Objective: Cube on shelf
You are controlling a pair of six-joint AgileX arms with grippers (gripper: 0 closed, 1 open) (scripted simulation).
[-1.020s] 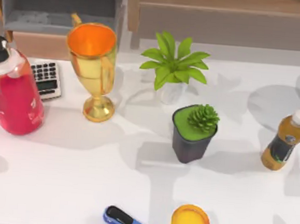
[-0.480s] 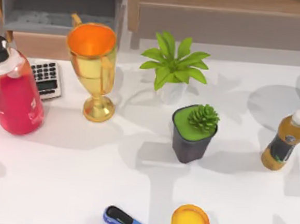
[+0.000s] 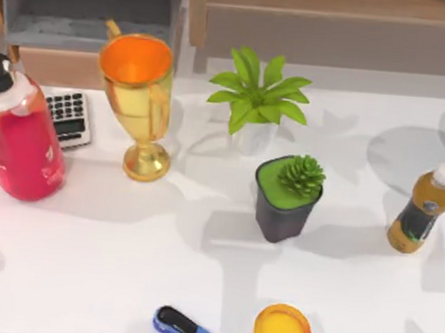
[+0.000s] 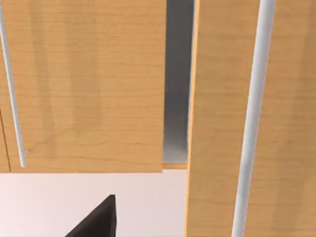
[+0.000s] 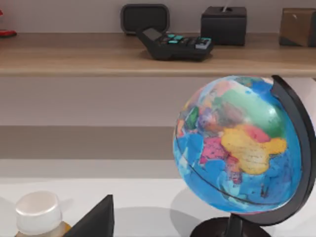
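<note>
The cube is out of view. The shelf [image 3: 335, 4] is a wide light-brown board with a grey-brown front, along the table's back right. The right wrist view faces the shelf [image 5: 89, 55] from the table. A dark corner of my right gripper [image 5: 96, 221] shows there, beside a bottle cap. A dark corner of my left gripper [image 4: 98, 223] shows in the left wrist view, close to wooden panels.
A red bottle [image 3: 16, 139], calculator [image 3: 68, 118] and gold trophy [image 3: 139, 102] stand at the left. A leafy plant [image 3: 257, 100] and dark plant pot [image 3: 285, 198] stand mid-table, a tea bottle [image 3: 422, 207] at the right. A globe [image 5: 237, 148] stands before the shelf.
A shadow at the table's left edge has slid a little toward the front. The objects on the table have not moved.
</note>
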